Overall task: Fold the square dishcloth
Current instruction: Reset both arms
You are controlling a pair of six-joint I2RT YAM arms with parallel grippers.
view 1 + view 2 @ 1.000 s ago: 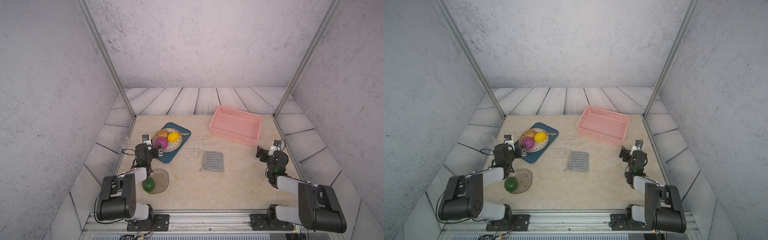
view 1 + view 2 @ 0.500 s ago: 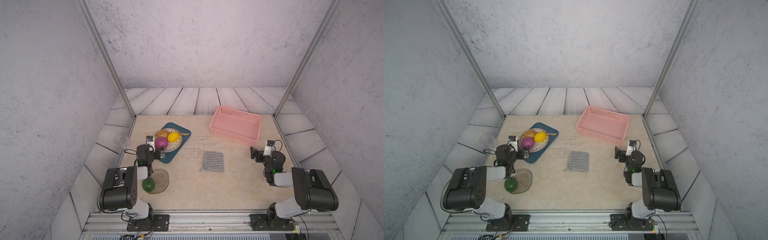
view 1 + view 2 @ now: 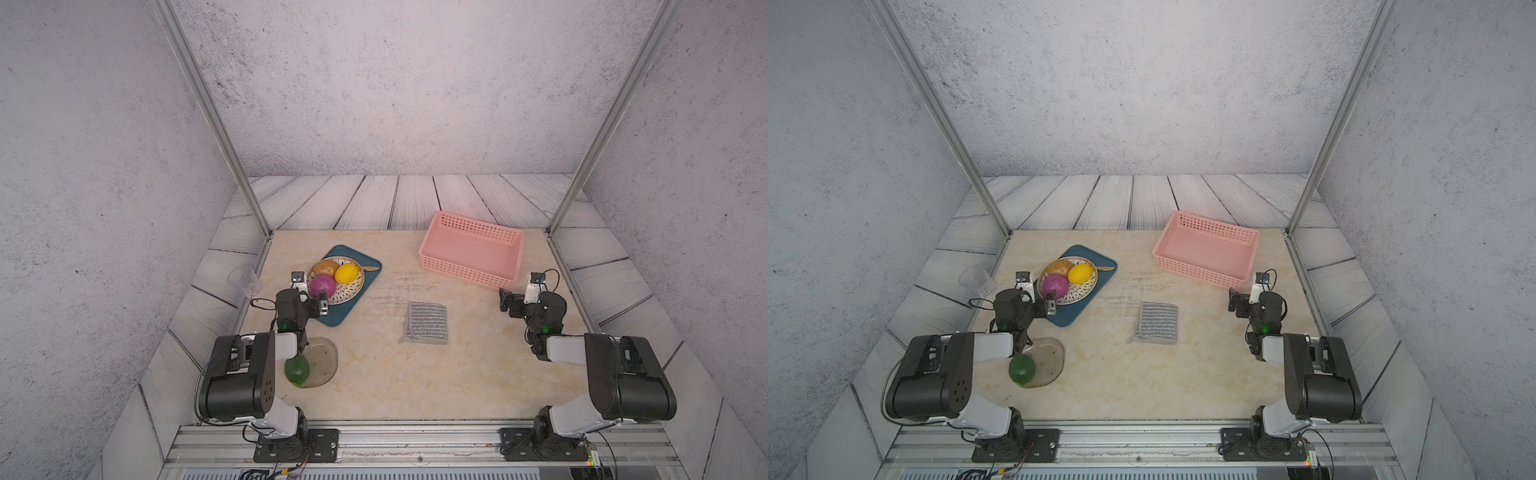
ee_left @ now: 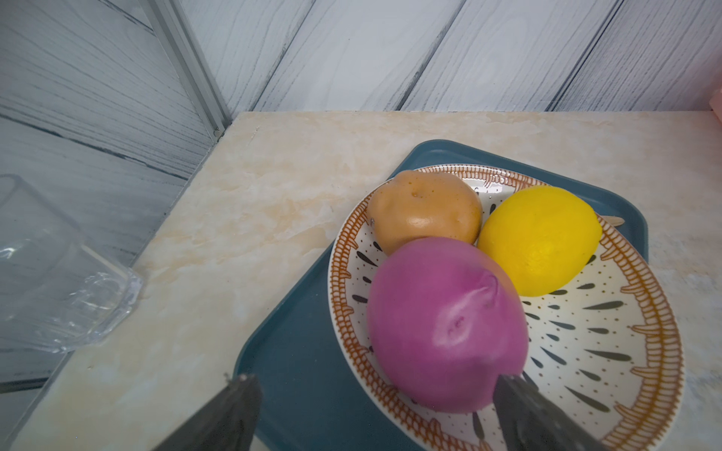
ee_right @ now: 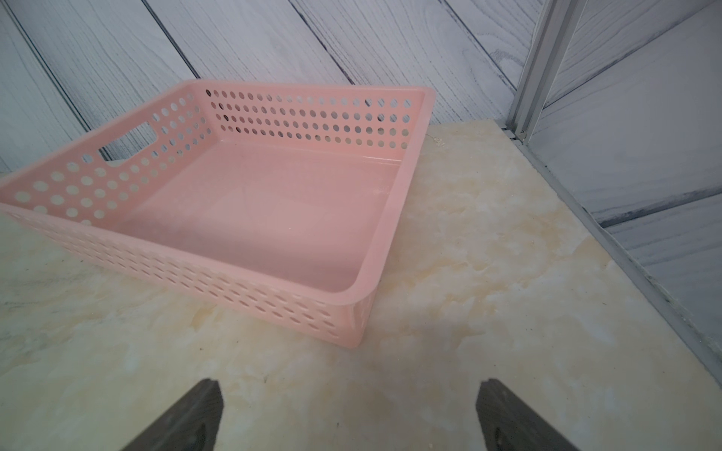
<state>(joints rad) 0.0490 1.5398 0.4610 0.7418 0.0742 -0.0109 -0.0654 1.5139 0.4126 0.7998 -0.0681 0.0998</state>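
Note:
The square dishcloth (image 3: 426,323) (image 3: 1157,323) lies flat in the middle of the table as a small grey rectangle with pale stripes, untouched in both top views. It is out of both wrist views. My left gripper (image 3: 313,301) (image 3: 1042,302) sits low at the left, well away from the cloth. It is open, its fingers (image 4: 234,414) straddling the near rim of a fruit plate with nothing held. My right gripper (image 3: 515,299) (image 3: 1244,300) hovers at the right, open and empty. Its fingers (image 5: 187,418) are over bare table just short of the pink basket.
A pink basket (image 3: 469,272) (image 5: 386,234) stands at the back right. A teal tray (image 3: 332,320) (image 4: 297,351) carries a patterned plate (image 4: 633,343) with three fruits. A green fruit (image 3: 296,370) rests on a clear dish (image 3: 322,361) beside the left arm. A clear cup (image 4: 58,281) stands on the table's left edge.
Both arms still reach forward from their bases. The right gripper has shifted a little toward the basket. Both grippers stay open and the dishcloth has not moved.

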